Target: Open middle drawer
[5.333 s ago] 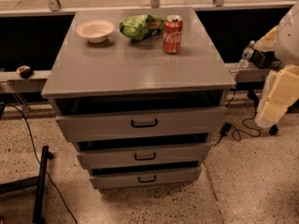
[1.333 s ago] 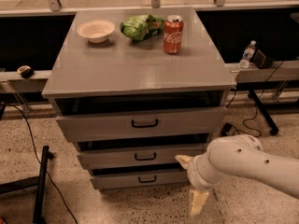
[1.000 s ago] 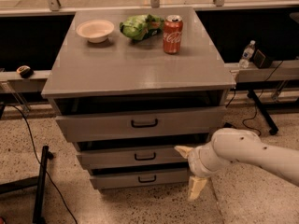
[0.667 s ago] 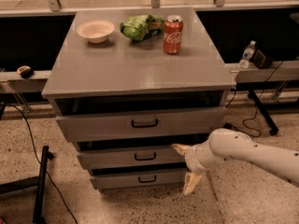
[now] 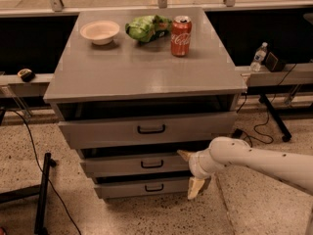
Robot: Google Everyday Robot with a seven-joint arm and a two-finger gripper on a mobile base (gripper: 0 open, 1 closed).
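Observation:
The grey cabinet has three stacked drawers. The middle drawer [image 5: 128, 165] has a small black bar handle [image 5: 152, 164] and its front stands slightly out from the cabinet. My gripper [image 5: 190, 171] is at the right end of the middle drawer's front, right of the handle. It is open and empty, with one cream fingertip [image 5: 184, 154] pointing up-left at the drawer's top right corner and the other [image 5: 194, 188] hanging down beside the bottom drawer [image 5: 137, 188]. My white arm [image 5: 264, 161] reaches in from the right.
The top drawer [image 5: 146, 129] sits above, also slightly out. On the cabinet top [image 5: 137, 67] are a white bowl [image 5: 100, 32], a green bag [image 5: 145, 27] and a red soda can [image 5: 180, 35]. A black stand [image 5: 43, 190] and cables lie on the floor at left.
My arm has swung from the right side down in front of the cabinet, then moved left and up until the gripper reached the right end of the middle drawer. The drawers have not moved.

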